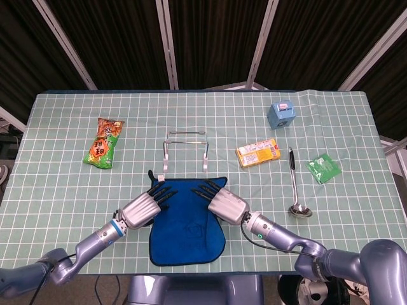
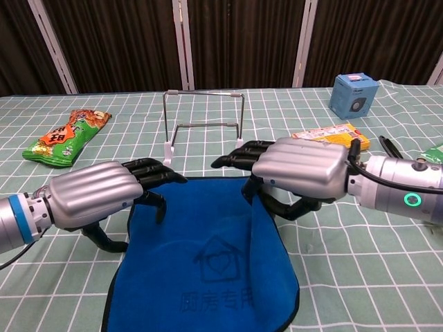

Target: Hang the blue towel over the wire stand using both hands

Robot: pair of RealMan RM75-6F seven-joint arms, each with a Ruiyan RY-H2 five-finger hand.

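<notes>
Towel [image 1: 186,222] front of stand [image 1: 185,150]; L hand [image 1: 144,207], R hand [image 1: 222,203] on corners.

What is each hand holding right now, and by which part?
Only one holds the blue towel at its far edge: the right hand grips the right corner, the left hand is still open at the left corner, not gripping it yet.

Six loose items are counted on the green checked tablecloth [image 1: 57,184], placed around one wire stand [image 1: 185,151]. One blue towel [image 1: 186,219] is seen just in front of the stand, with two hands, the left hand [image 1: 144,208] and the right hand [image 1: 224,204], at its far corners. To the stand's left, one green snack bag [image 1: 103,143] is counted. To its right are counted one yellow packet [image 1: 258,152], one spoon [image 1: 295,183], one green sachet [image 1: 323,168] and one small blue box [image 1: 282,114].
</notes>
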